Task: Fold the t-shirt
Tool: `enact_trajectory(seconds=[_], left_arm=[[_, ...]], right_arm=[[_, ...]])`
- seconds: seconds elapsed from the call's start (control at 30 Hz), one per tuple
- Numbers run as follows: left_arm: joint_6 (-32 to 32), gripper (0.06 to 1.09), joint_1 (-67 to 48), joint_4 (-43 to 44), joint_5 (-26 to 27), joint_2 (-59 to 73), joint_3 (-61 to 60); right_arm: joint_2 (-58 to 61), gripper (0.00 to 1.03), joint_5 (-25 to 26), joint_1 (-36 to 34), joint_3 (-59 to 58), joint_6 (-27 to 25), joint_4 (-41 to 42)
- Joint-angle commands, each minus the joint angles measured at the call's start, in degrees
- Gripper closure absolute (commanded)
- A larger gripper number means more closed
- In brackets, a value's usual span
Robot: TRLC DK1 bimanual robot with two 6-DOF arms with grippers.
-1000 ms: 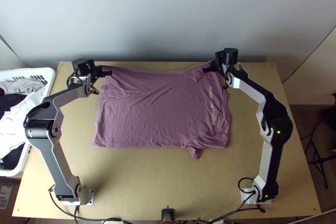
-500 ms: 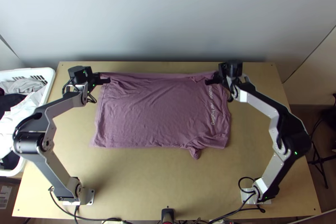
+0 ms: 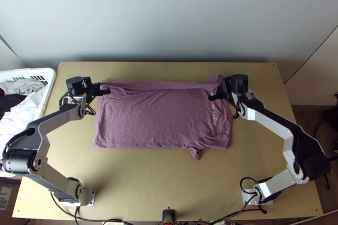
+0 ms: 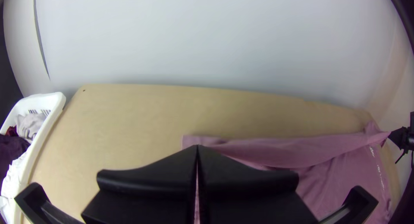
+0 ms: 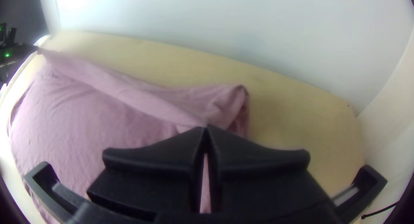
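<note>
"Where is the task's item?"

"On the light wooden table (image 3: 169, 182), between my two arms: one mauve short-sleeved T-shirt (image 3: 156, 119), mostly spread flat. One sleeve (image 3: 196, 153) pokes out past the edge nearest the arm bases, toward the right arm's side. The pale lettering (image 3: 213, 113) lies near the right-hand end, partly covered by my gripper."

"Condition of the far edge?"

"Raised into a narrow band (image 3: 160, 85) that runs across from one gripper to the other — the body of the shirt lies wrinkled below it."

"State of the left claw?"

"My left gripper (image 3: 108, 91) is at the far left corner. In its wrist view the two black fingers (image 4: 168, 172) are pressed together, and the other wrist view shows the band drawn to its tips. I record it as pinching cloth."

"And the right?"

"My right gripper (image 3: 211, 96) is at the far right corner, its tips together on the shirt's edge. Beside them the fabric stands in a bunched fold (image 5: 235, 99)."

"Other items noted?"

"A white plastic laundry basket (image 3: 51, 77) beside the table at the left, holding grey cloth (image 3: 23, 85), white cloth (image 3: 19, 117) and dark cloth (image 3: 9, 101)."
</note>
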Motion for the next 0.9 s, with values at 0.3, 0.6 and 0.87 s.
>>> enact_trajectory(seconds=[0.3, 0.6, 0.87], left_arm=[[-0.12, 1.05, -0.33, -0.53, -0.07, -9.69, -11.53], [-0.12, 1.05, -0.33, -1.58, -0.07, -13.74, -15.84], [-0.3, 1.05, -0.33, -2.28, -0.07, -17.16, -20.58]], right_arm=[[-11.88, 1.0, 0.03, 1.57, -10.26, 0.41, -0.36], [-18.12, 1.0, 0.11, 3.76, -16.85, 2.78, -1.24], [-22.77, 1.0, 0.11, 3.76, -20.72, 3.13, -2.38]])
